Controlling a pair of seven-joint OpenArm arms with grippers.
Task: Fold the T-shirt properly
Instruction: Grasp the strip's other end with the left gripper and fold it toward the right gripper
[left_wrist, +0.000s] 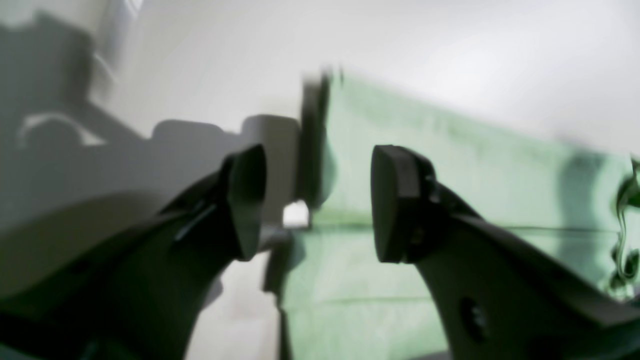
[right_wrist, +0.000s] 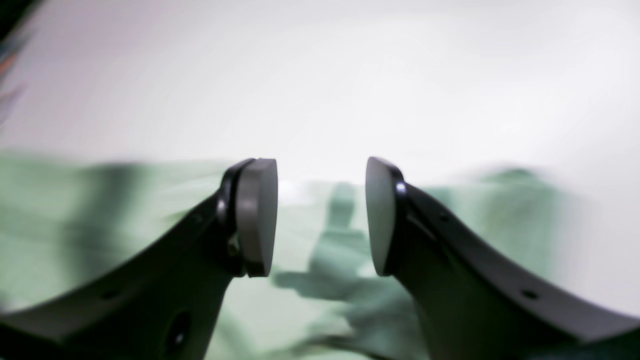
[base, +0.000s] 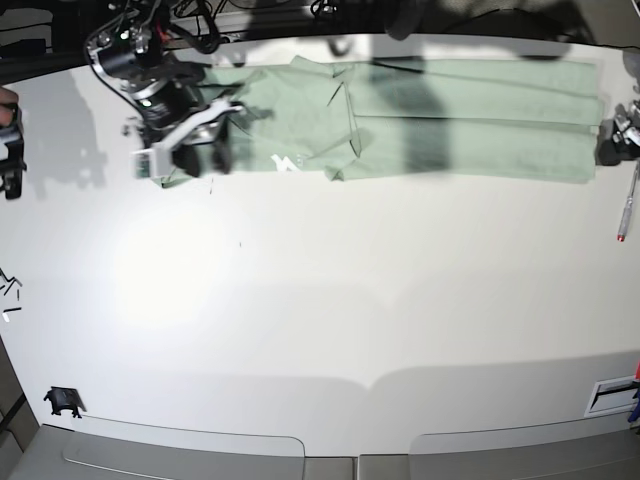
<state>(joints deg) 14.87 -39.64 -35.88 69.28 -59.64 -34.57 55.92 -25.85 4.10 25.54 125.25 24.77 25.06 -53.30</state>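
T-shirt (base: 450, 120) flat on table (base: 320, 320), left gripper (left_wrist: 317, 202) and right gripper (right_wrist: 320, 217) jaws apart, empty

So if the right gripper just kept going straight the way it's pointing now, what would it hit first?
Most likely the T-shirt. The open right gripper points down over the green cloth, with nothing between its jaws. The picture is blurred, so the depth is unclear.

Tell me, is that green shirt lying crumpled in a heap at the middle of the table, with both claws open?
Not quite. The shirt lies spread in a long band along the table's far edge, as the base view shows. Both grippers, left and right, are indeed open.
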